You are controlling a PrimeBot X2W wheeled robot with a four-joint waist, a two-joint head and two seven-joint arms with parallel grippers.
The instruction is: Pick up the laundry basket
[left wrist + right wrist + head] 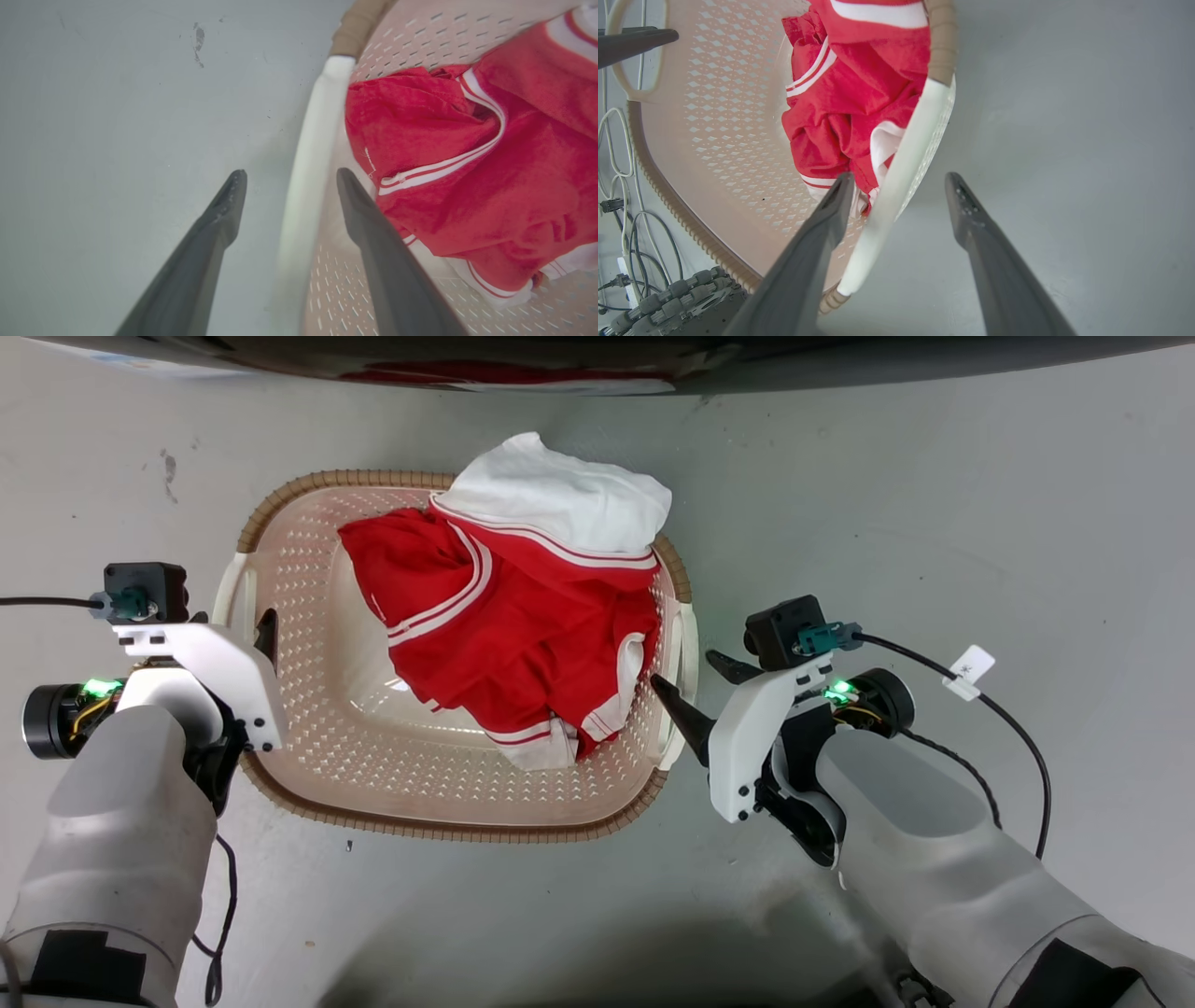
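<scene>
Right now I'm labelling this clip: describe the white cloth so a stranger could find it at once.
On the grey floor sits the beige laundry basket with a brown rim. Over its far rim lies the white cloth, overlapping the red clothes; it alone is plain white, not striped red.

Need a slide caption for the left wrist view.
Open left gripper straddling the basket handle; red garment inside.

Scuffed, evenly lit pale grey floor (934, 476)
</scene>
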